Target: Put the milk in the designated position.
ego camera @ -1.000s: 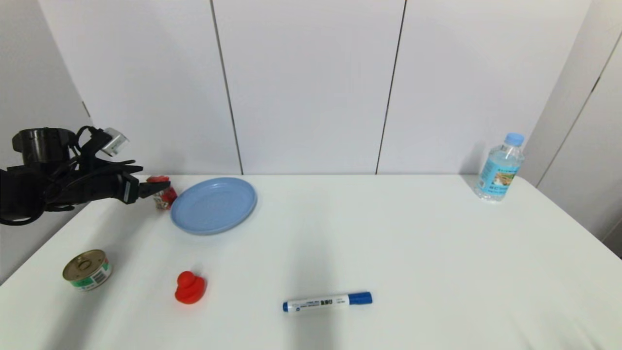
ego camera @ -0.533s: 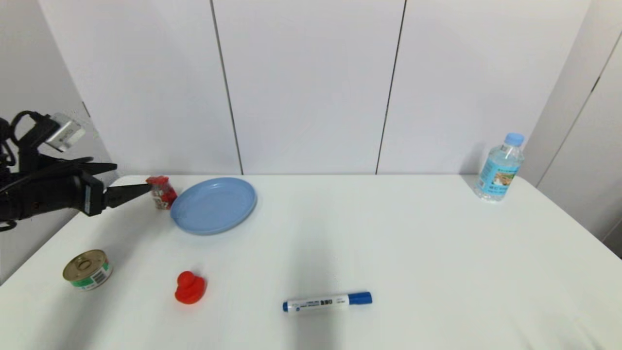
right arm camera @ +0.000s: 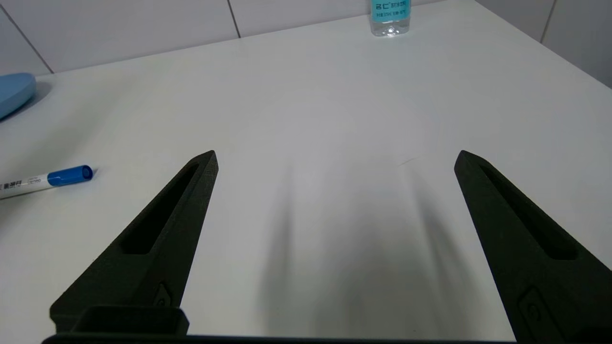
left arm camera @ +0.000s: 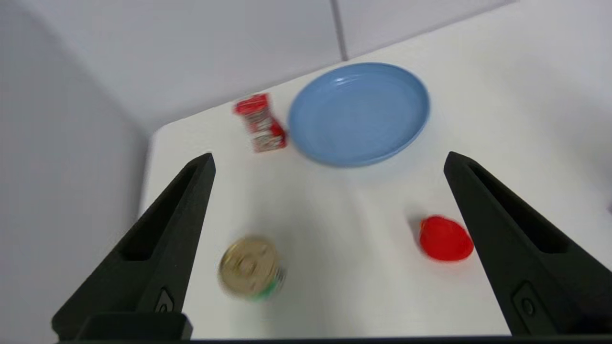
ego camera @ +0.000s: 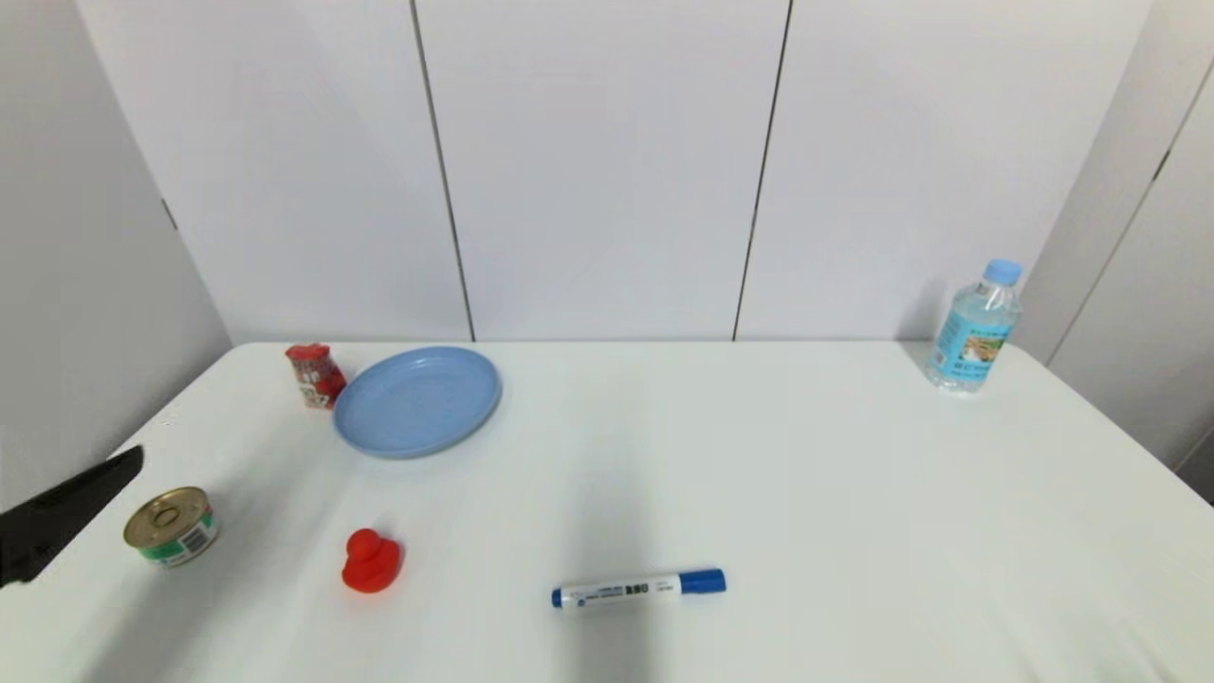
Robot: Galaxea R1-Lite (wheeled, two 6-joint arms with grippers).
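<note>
The milk (ego camera: 316,376), a small red carton, stands upright at the far left of the table, just left of the blue plate (ego camera: 417,400). The left wrist view shows the milk (left arm camera: 261,122) beside the plate (left arm camera: 358,114), far ahead of my open left gripper (left arm camera: 330,160), which holds nothing. In the head view only one black finger tip (ego camera: 71,507) of that gripper shows at the left edge, near the tin can. My right gripper (right arm camera: 334,157) is open and empty over bare table, out of the head view.
A tin can (ego camera: 171,526) and a red rubber duck (ego camera: 371,562) sit at the front left. A blue-capped marker (ego camera: 639,589) lies near the front middle. A clear water bottle (ego camera: 977,327) stands at the far right corner. Walls close the table's back and left.
My left arm has drawn back from the milk toward the front left, almost leaving the head view. The milk stays standing beside the plate, free of the fingers.
</note>
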